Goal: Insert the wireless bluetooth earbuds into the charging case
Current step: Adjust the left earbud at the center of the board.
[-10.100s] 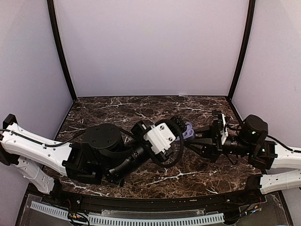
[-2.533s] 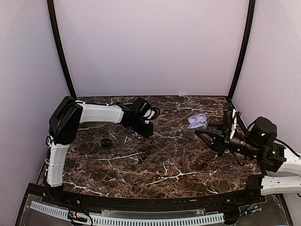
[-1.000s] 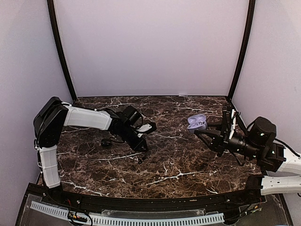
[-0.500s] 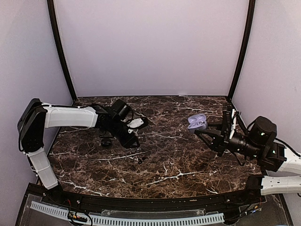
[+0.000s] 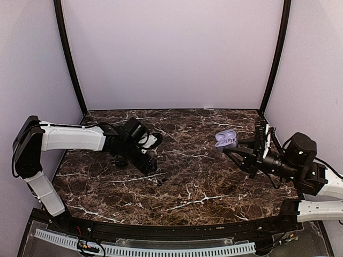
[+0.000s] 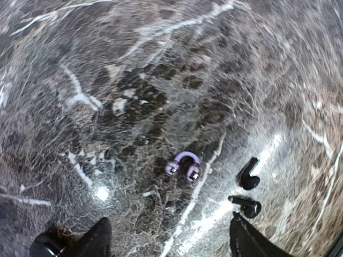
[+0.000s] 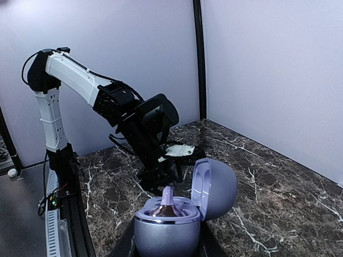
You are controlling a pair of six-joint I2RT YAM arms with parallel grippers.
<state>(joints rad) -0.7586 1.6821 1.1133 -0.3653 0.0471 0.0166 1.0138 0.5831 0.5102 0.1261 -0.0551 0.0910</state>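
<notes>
Purple charging case [image 5: 226, 139] pinched in right tool [image 5: 231, 149], left arm [image 5: 75, 137] stretched low

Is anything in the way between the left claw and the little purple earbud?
Nothing visible. The left gripper hangs open above the purple earbud on the table. Two black earbuds lie off to one side, not touching it.

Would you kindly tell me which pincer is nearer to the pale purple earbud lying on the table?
Left. The left pincer hovers open directly over the pale purple earbud; the right pincer is far off to its right, shut on the charging case.
</notes>
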